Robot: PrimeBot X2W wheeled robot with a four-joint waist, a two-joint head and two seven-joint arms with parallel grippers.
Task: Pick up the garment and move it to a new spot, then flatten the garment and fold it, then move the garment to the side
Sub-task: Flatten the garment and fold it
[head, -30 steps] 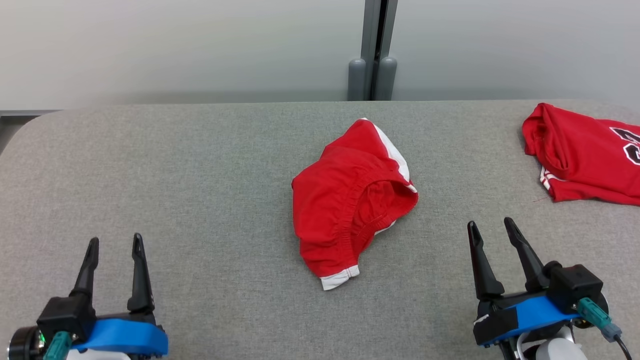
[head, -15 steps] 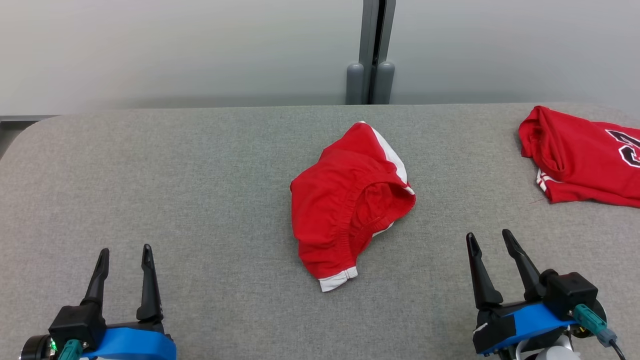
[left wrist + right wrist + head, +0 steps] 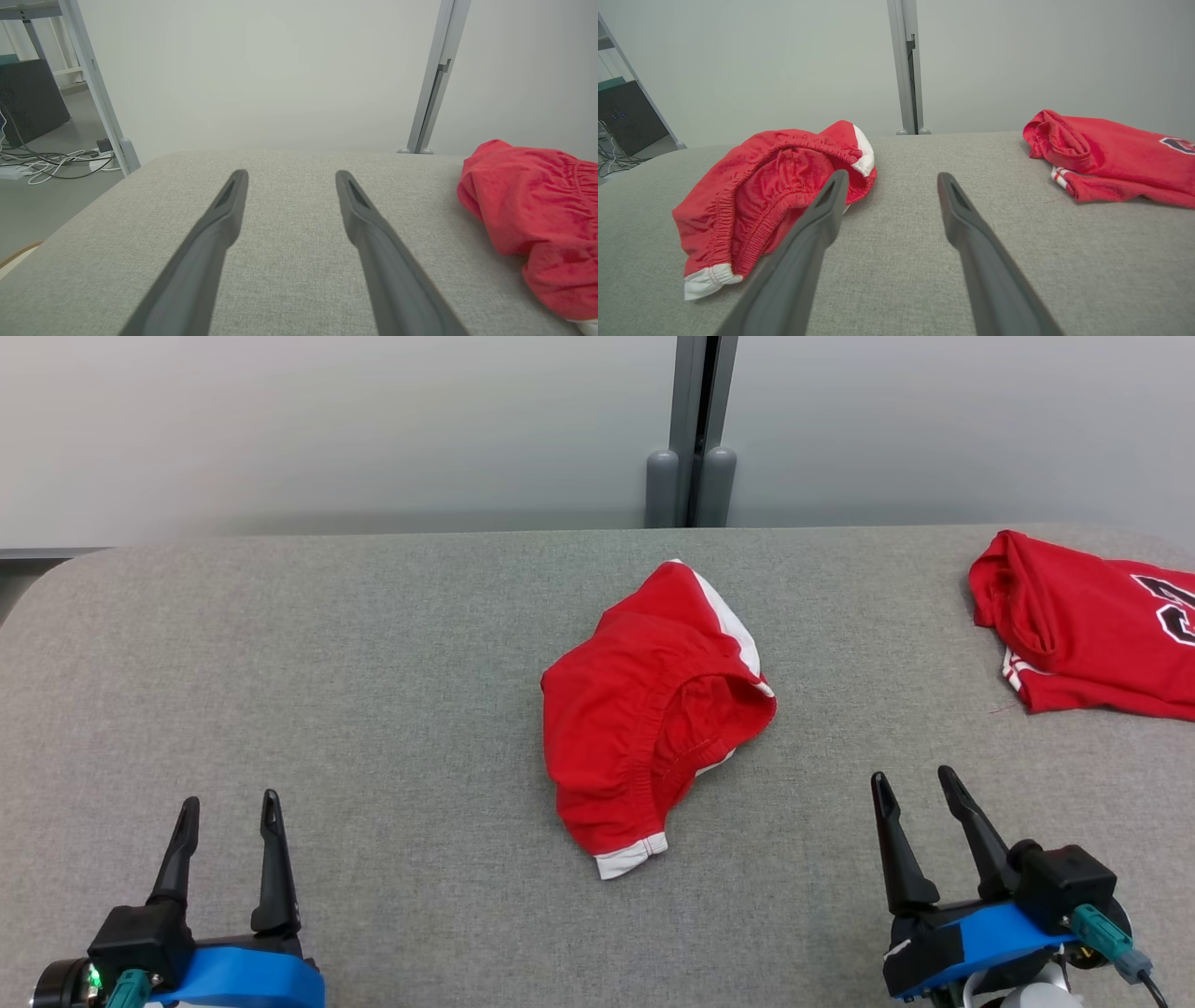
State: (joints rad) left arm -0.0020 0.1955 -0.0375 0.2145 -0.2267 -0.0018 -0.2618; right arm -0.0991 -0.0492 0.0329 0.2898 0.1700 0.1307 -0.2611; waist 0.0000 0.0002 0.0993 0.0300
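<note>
pincers released, shorts not yet lifted

the grey table (image 3: pixel 327 644) spreads under both pincers. crumpled red shorts (image 3: pixel 607 709) lie ahead between the left pincer (image 3: pixel 231 798) and right pincer (image 3: pixel 911 774), both spread and empty. pinching the gathered waistband (image 3: pixel 658 733) at two sides should lift it evenly. a red shirt (image 3: pixel 1074 635) beyond the right pincer is cut off; the shorts' legs hide in folds.

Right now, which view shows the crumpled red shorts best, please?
The head view: the whole shorts lie unobstructed from above. The right wrist view has a finger crossing them; the left wrist view catches one side.
</note>
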